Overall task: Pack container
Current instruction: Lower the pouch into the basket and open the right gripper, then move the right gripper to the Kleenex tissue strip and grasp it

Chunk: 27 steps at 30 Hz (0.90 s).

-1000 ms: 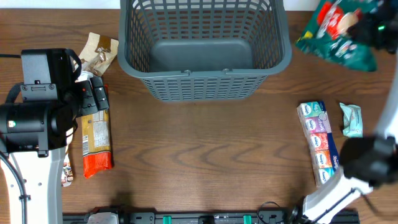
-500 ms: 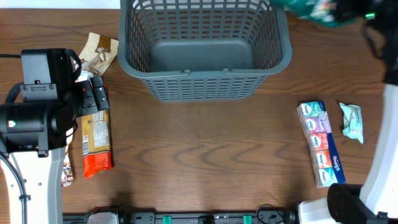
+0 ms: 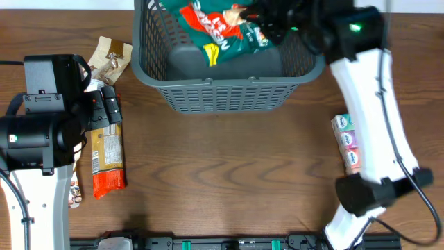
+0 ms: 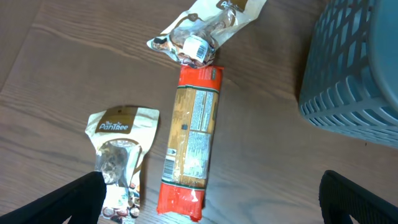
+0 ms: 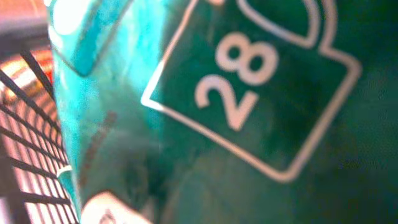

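Your right gripper (image 3: 262, 26) is pinched on the green bag (image 3: 218, 31), which has come from right of the container (image 3: 229, 94) to above its interior at the table's far edge. Your left gripper (image 4: 214, 205) stays spread wide over the orange packet (image 4: 193, 146), left of the container.

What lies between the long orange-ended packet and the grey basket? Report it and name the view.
Nothing but bare table separates the long packet from the basket. The left wrist view shows the gap plainly, and the overhead view agrees.
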Tool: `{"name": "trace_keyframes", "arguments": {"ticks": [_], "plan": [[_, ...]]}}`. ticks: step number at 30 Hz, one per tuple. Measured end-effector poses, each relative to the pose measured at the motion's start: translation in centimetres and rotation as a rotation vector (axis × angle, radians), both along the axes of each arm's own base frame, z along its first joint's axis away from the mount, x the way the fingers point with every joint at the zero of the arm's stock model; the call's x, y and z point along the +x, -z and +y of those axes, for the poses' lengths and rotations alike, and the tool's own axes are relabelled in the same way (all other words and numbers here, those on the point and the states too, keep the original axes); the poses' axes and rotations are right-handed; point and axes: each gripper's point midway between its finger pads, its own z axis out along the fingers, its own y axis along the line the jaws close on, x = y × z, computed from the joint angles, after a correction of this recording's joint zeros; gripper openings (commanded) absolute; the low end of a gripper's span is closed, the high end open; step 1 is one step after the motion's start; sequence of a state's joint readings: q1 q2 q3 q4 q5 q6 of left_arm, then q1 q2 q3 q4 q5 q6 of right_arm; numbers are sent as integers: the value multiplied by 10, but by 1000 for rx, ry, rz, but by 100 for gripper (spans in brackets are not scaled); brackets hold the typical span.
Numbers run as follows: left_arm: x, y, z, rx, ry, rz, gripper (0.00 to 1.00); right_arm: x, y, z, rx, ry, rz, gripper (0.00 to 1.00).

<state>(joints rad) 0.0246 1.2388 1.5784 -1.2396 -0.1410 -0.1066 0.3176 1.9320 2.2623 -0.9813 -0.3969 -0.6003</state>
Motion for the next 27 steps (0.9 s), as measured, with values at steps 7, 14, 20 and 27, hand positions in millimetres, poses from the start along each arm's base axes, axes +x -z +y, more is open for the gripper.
{"name": "trace_keyframes", "arguments": {"ticks": [7,14,20,27], "plan": [[0,0,0,0,0,2,99,26,99,1,-110,20,203,1],[-2,1,0,0,0,8,99,26,173,-5,-198,37,384,4],[-3,2,0,0,0,17,99,20,183,-6,-213,32,427,62],[-5,3,0,-1,0,24,99,22,171,-2,-176,30,408,69]]}}
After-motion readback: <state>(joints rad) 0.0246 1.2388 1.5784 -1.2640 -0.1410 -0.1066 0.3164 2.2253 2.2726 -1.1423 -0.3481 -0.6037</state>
